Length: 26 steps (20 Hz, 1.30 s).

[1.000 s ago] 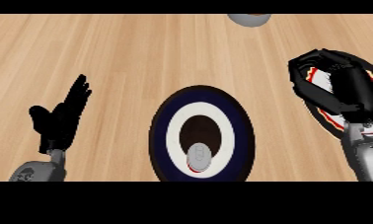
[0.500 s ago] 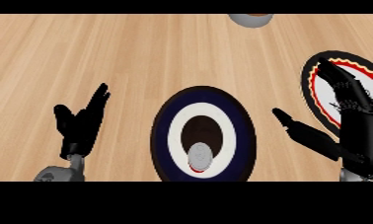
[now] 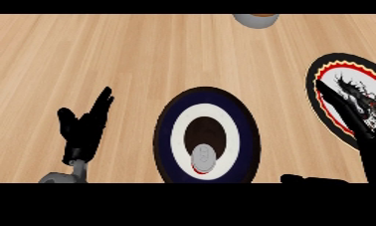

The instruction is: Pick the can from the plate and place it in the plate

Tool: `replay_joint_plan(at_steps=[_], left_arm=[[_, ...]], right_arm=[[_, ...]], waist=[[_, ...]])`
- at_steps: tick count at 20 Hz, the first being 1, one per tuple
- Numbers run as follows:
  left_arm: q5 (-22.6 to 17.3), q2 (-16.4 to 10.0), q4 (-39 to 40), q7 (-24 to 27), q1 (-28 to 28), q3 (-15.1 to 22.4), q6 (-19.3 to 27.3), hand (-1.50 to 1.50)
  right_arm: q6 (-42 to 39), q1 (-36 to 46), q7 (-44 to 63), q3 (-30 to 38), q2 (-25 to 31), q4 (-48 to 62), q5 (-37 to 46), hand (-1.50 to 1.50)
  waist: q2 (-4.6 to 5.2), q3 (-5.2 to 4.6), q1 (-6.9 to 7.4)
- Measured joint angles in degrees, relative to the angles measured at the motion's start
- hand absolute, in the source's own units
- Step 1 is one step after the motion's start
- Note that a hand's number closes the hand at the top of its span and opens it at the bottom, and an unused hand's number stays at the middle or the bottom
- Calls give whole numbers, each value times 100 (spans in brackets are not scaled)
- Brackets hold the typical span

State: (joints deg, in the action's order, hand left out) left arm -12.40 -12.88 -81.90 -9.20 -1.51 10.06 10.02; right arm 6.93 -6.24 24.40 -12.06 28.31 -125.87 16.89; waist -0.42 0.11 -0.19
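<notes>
1. The left hand (image 3: 83, 129) shows at the lower left of the frame. It stands upright on its grey wrist with its fingers straight, pointing up and a little to the right, and its thumb set off to the left. It holds nothing.
2. The right hand (image 3: 358, 120) comes in at the right edge. Its long fingers are stretched straight and slant toward the upper left, across the red-and-yellow-rimmed plate (image 3: 323, 70). Its thumb lies well apart from them, low along the bottom right. The hand is spread wide and grips nothing.
3. The can (image 3: 204, 158) stands on end in the dark blue plate (image 3: 165, 135) at the lower middle of the frame. Its grey top faces up, and it sits at the lower edge of that plate's brown centre, inside the white ring.
4. The can lies between the two hands and touches neither. The left hand is off to its left on the wooden counter (image 3: 110, 56), and the right thumb is off to its lower right.
5. A grey round vessel (image 3: 257, 20) sits at the top edge, cut off by the frame.
</notes>
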Motion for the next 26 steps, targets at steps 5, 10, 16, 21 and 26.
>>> replay_joint_plan(at_steps=[5,10,16,21,26], left_arm=[[-40,-11,-10,-66,-17,-20,-127,0],[46,50,-123,-135,35,38,-105,0],[103,135,-89,-145,52,4,-132,0],[79,115,-198,-178,146,-74,-213,0],[101,166,-129,-87,159,-141,-308,0]], right_arm=[[-714,566,1507,-547,226,-419,316,-150],[-1181,1322,2917,-1400,-151,-478,836,-150],[-1310,1923,3464,-2204,-950,144,1645,-150],[-1388,2041,3617,-2554,-1542,670,1896,-150],[-1322,1755,3557,-2923,-1974,989,2256,-150]], waist=[[13,-1,61],[13,2,89],[12,11,67],[12,14,60],[8,22,34]])
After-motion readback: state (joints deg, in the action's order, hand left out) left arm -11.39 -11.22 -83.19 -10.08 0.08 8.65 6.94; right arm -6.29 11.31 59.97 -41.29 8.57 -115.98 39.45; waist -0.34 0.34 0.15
